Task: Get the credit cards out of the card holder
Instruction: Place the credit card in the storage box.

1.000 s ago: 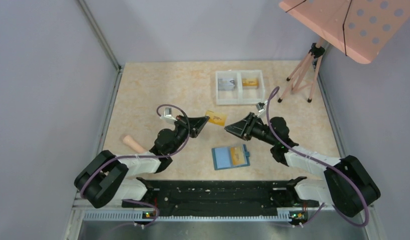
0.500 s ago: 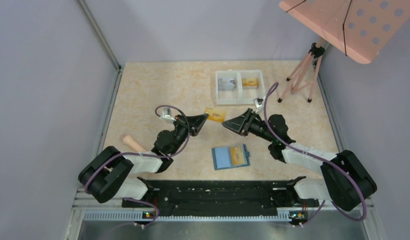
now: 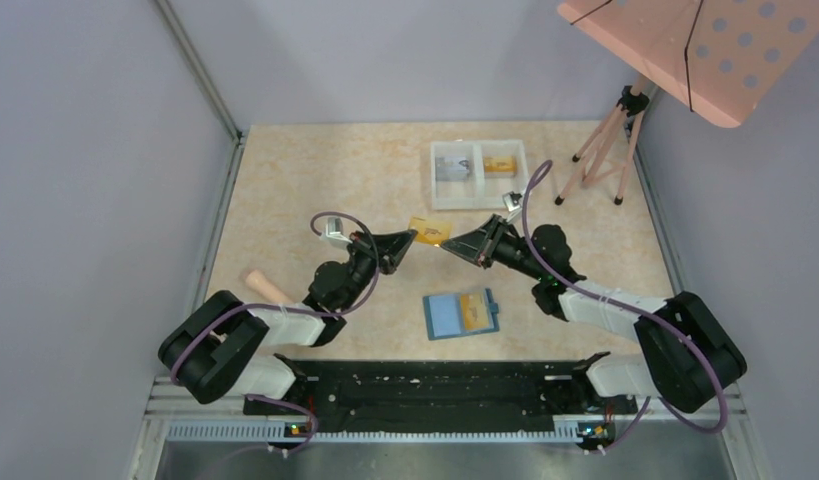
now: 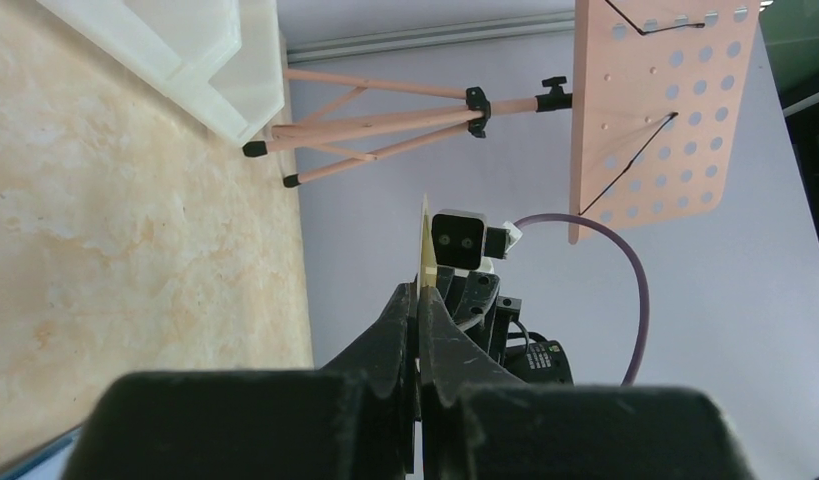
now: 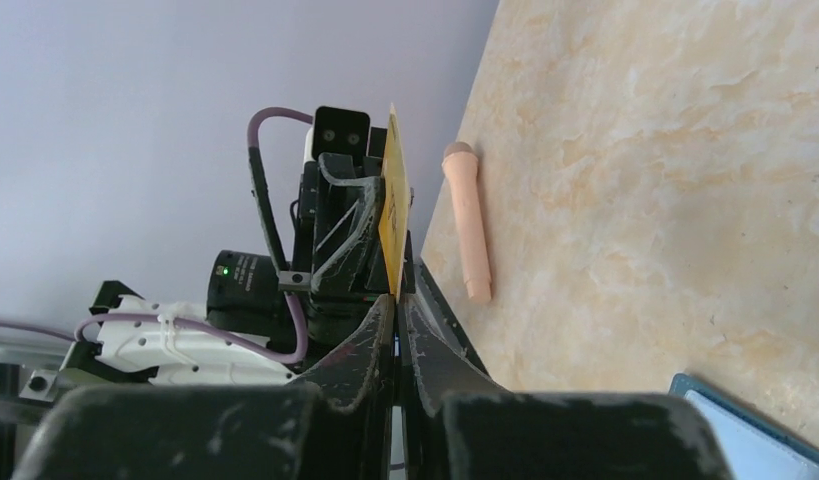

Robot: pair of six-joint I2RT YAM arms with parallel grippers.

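Observation:
An orange credit card (image 3: 430, 231) hangs above the table between both arms. My left gripper (image 3: 413, 238) is shut on its left end and my right gripper (image 3: 446, 246) is shut on its right end. The left wrist view shows the card (image 4: 424, 245) edge-on, rising from my closed left gripper (image 4: 419, 296). The right wrist view shows the card's orange face (image 5: 393, 215) above my closed right gripper (image 5: 397, 298). The teal card holder (image 3: 447, 316) lies open on the table below, with another orange card (image 3: 474, 311) in its pocket.
A white two-compartment tray (image 3: 480, 204) at the back holds a grey card (image 3: 451, 169) and an orange card (image 3: 500, 165). A peach cylinder (image 3: 267, 288) lies at the left. A pink tripod (image 3: 605, 140) carrying a perforated board stands at the back right.
My right gripper has moved left to the card's free end and closed on it. The left gripper has kept its hold and held the card still.

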